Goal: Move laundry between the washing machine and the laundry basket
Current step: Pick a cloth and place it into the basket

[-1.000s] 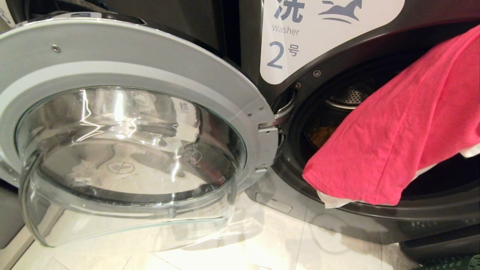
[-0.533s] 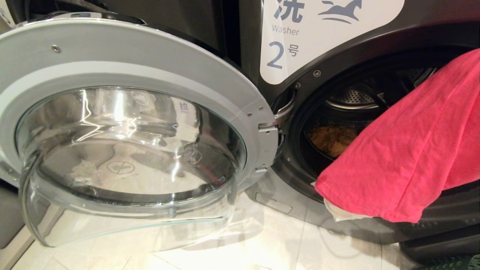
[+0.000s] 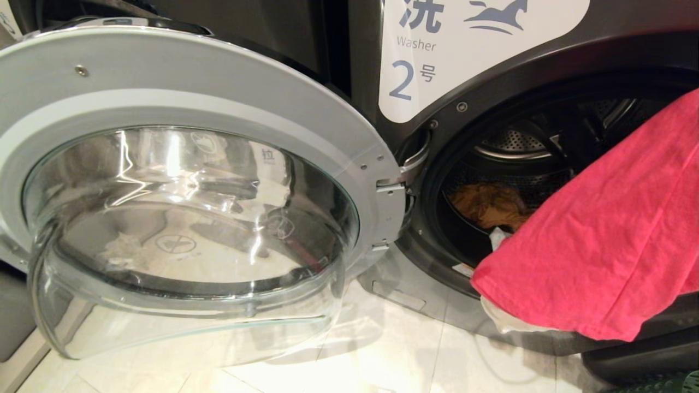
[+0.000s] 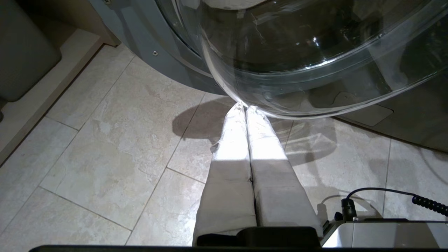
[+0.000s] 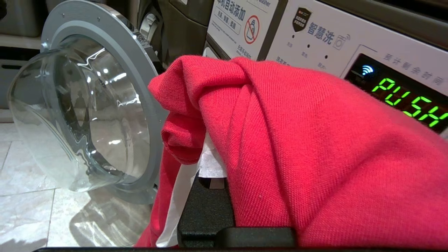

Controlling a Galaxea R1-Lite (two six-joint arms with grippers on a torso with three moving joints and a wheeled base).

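Red-pink garment (image 3: 600, 240) diagonally across drum mouth

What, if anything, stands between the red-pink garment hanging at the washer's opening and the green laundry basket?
Nothing visible. The red-pink garment, draped over the right gripper, hangs before the washing machine; the open door stands off to the left. Only the laundry basket's corner shows below.

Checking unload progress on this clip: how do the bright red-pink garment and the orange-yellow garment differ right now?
The bright red-pink garment hangs out across the washer's opening, lifted and draped over the right gripper; the orange-yellow garment lies crumpled inside the drum. The red-pink one shows as a broad sheet; the orange-yellow one as a small, shadowed bundle. Both are soft cloth.
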